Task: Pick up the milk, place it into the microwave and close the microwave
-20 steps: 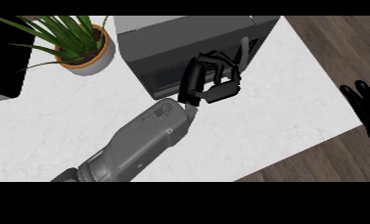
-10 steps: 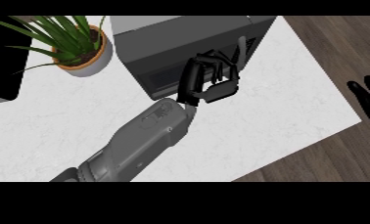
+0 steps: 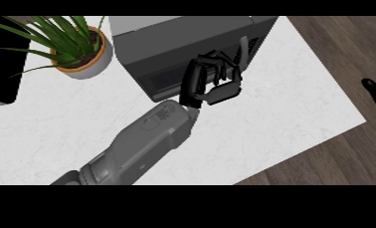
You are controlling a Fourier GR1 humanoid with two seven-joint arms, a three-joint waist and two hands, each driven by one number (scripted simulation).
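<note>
The dark grey microwave (image 3: 172,48) stands at the back middle of the white counter (image 3: 294,105), with its dark front face turned toward me. My left hand (image 3: 213,83) is at that front face near its right end, fingers curled against it, with nothing visible inside them. No milk shows anywhere in the head view. Only a black sliver of my right hand (image 3: 368,86) appears at the right edge, off the counter.
A potted green plant (image 3: 82,55) sits left of the microwave. A black object (image 3: 10,70) lies along the counter's left edge. Wooden floor (image 3: 334,38) lies beyond the counter's right and front edges.
My right hand has slid further toward the right edge, so less of it shows. The left hand has stayed at the microwave's front, almost unmoved.
</note>
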